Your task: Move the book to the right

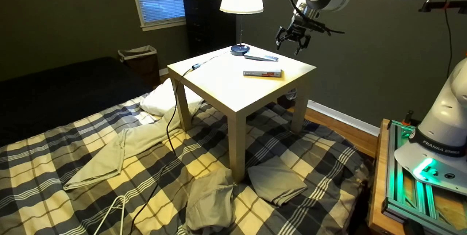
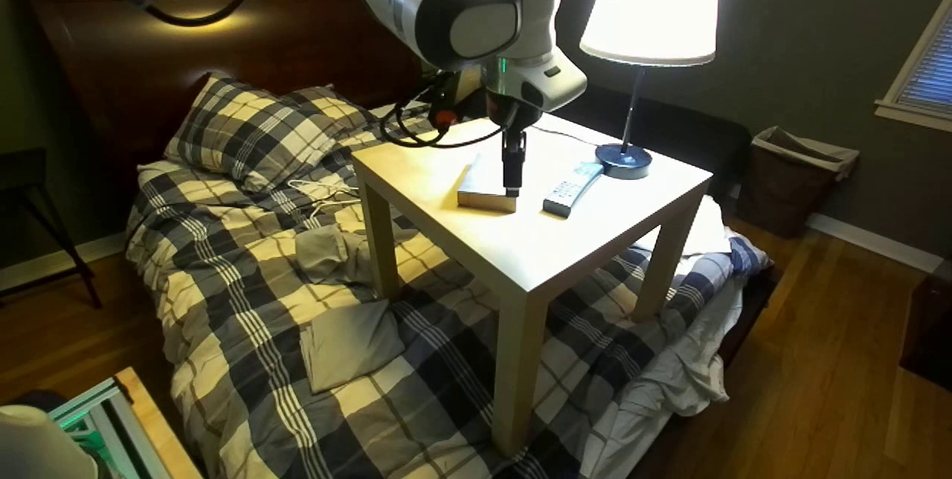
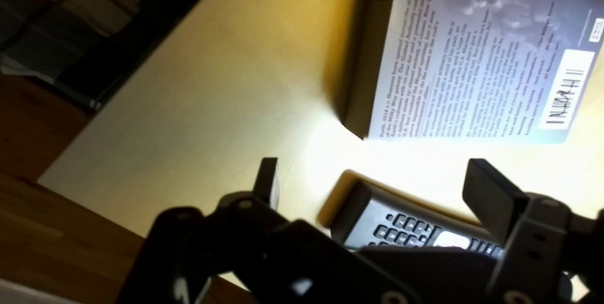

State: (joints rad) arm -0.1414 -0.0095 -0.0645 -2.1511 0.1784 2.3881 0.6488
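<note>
The book (image 1: 262,73) lies flat on the small light wooden table, its grey spine with a red patch facing the camera in an exterior view. It also shows in an exterior view (image 2: 487,185), partly behind my gripper. In the wrist view the book (image 3: 472,58) shows a pale blue-grey back cover with text and a barcode, at the upper right, beyond the fingertips. My gripper (image 1: 288,48) hangs open above the table; it also shows in an exterior view (image 2: 512,191) and the wrist view (image 3: 373,174). Nothing is held between the fingers.
A dark remote (image 3: 377,219) lies beside the book, below the fingers in the wrist view; it also shows in both exterior views (image 1: 261,57) (image 2: 573,189). A lit lamp (image 1: 240,50) stands at a table (image 1: 204,81) corner, with its cord and blue switch (image 1: 196,66) nearby.
</note>
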